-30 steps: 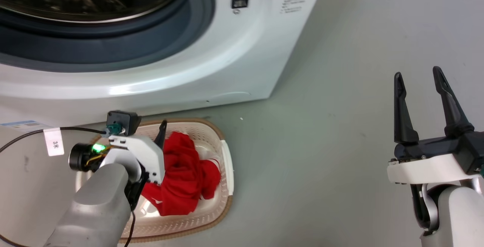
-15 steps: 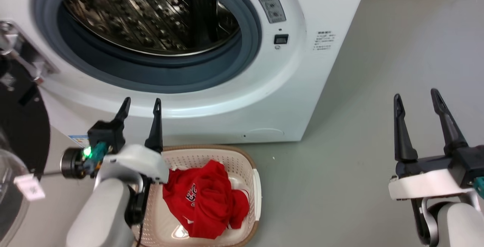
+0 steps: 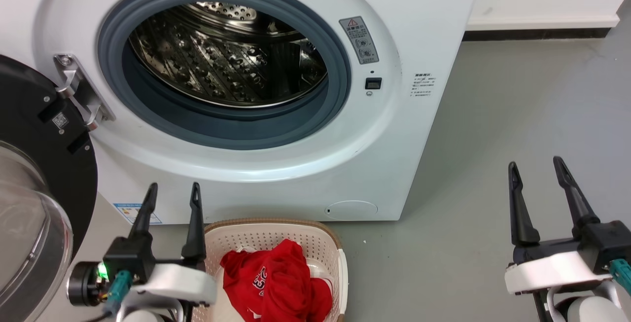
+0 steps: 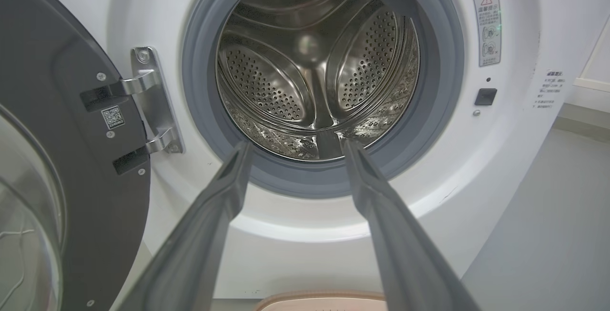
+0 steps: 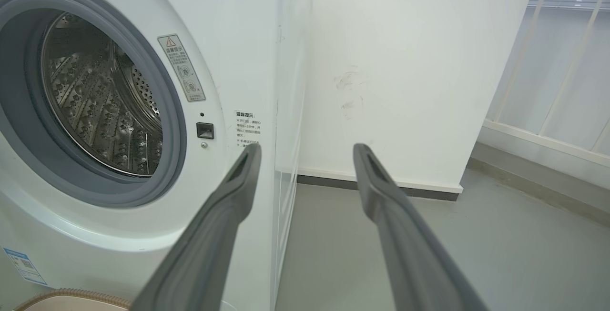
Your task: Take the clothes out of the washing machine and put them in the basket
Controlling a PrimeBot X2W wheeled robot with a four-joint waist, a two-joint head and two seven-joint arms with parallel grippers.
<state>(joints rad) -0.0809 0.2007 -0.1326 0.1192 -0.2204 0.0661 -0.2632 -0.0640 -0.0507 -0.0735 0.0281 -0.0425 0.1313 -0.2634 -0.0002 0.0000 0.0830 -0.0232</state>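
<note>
The red clothes (image 3: 277, 286), one with white lettering, lie bunched in the cream basket (image 3: 266, 233) on the floor in front of the white washing machine (image 3: 389, 144). Its steel drum (image 3: 227, 60) shows no fabric inside, also in the left wrist view (image 4: 314, 63). The black-rimmed glass door (image 3: 34, 174) hangs open at the left. My left gripper (image 3: 172, 190) is open and holds nothing, just left of the basket, fingers pointing at the machine's front. My right gripper (image 3: 537, 166) is open and bare over the floor to the right.
Grey floor (image 3: 493, 129) stretches right of the machine to a white wall with a dark skirting (image 3: 537, 33). The door hinge (image 3: 79, 90) juts out at the opening's left. In the right wrist view a railing (image 5: 548, 87) stands at the far right.
The head camera has tilted up, so the drum and door come into view. My left gripper has left the clothes in the basket and risen to point at the machine.
</note>
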